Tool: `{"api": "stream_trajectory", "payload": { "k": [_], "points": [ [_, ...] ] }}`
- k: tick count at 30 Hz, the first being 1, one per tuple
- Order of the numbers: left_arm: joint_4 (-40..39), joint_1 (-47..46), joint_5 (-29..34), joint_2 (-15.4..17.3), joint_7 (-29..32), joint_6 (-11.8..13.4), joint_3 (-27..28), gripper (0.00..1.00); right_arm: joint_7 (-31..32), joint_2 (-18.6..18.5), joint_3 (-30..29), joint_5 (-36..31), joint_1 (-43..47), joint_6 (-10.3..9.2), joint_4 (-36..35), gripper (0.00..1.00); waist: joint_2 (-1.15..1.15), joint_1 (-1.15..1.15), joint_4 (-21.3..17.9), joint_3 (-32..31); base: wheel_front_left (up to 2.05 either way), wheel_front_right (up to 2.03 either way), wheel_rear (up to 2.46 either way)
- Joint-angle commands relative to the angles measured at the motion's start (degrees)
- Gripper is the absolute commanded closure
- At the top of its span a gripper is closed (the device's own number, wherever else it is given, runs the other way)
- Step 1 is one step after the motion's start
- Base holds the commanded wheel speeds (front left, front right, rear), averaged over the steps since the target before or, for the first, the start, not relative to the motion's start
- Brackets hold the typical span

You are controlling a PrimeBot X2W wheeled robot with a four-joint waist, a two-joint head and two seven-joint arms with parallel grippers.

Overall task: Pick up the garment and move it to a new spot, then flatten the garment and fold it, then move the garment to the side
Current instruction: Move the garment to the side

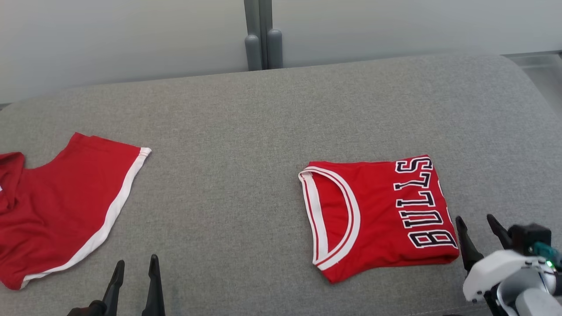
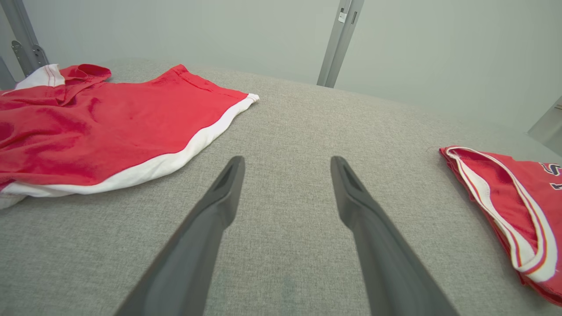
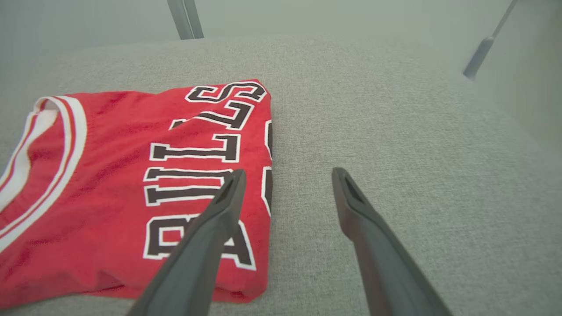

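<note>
Right claw (image 1: pixel 474 217) gapes wide and empty, tips just beside the lettered edge of the folded jersey (image 1: pixel 377 210) (which lies flat). Left claw (image 1: pixel 136 259), equally wide, sits well left of the jersey; red shorts (image 1: pixel 66 206) lie farther left. Bare grey worktop (image 1: pixel 228 175) stretches between and behind.

The light is soft and even, with no glare. The red shirt (image 1: pixel 377 215) casts only a thin, faint shadow on the gray cushion (image 1: pixel 246 131). The head picture is sharp. The wrist pictures bend at the edges, and the wall (image 3: pixel 88 17) looks hazy.
</note>
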Motion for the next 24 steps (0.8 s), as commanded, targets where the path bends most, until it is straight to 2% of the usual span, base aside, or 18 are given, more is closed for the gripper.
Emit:
{"api": "stream_trajectory", "payload": {
  "k": [1, 6, 9, 18, 19, 20, 21, 24],
  "points": [
    [-0.42, -1.0, 0.46, -0.05, -0.15, -0.24, 0.11, 0.0, 4.16, -2.23, 2.91, 4.11, -3.74, -0.02, 0.37, 0.0, 0.0, 0.0, 0.11, 1.37, 0.0, 0.0, 0.0],
    [-0.74, -2.16, 0.7, -0.18, -0.15, -0.4, -0.07, 0.0, 17.85, -6.38, 7.6, 14.01, -10.56, -0.04, 1.86, 0.0, 0.0, 0.0, 0.65, 3.99, 0.0, 0.0, 0.0],
    [-0.82, -3.13, 0.86, -0.25, -0.15, -0.53, -0.63, 0.0, 24.93, -7.49, 9.38, 18.37, -13.79, -0.03, 3.0, 0.0, 0.0, 0.0, 1.38, 5.55, 0.0, 0.0, 0.0],
    [-0.51, -5.1, 0.2, -0.4, -0.15, -0.6, -0.85, 0.0, 32.07, -8.68, 11.9, 24.53, -17.55, -0.02, 7.42, 0.0, 0.0, 0.0, 3.28, 7.79, 0.0, 0.0, 0.0],
    [-0.75, -5.29, 0.18, -0.43, -0.15, -0.61, -0.96, 0.0, 32.45, -8.44, 12.44, 25.79, -17.79, -0.01, 7.2, 0.03, 0.0, 0.0, 3.38, 8.04, 0.0, 0.0, 0.0],
    [-1.03, -5.44, 0.13, -0.43, -0.15, -0.62, -1.02, 0.0, 32.28, -8.17, 12.27, 27.24, -18.12, -0.01, 7.08, 0.6, 0.0, 0.0, 3.39, 8.34, 0.0, 0.0, 0.0],
    [-1.27, -5.67, 0.12, -0.44, -0.15, -0.63, -1.1, 0.0, 32.21, -8.01, 12.26, 28.55, -18.44, -0.01, 6.82, 1.0, 0.0, 0.0, 3.33, 8.67, 0.0, 0.0, 0.0],
    [-1.92, -5.93, 0.23, -0.46, -0.15, -0.66, -1.06, 0.0, 32.07, -8.12, 13.61, 31.64, -19.87, -0.01, 5.24, 1.0, 0.0, 0.0, 2.27, 9.78, 0.0, 0.0, 0.0]
  ]
}}
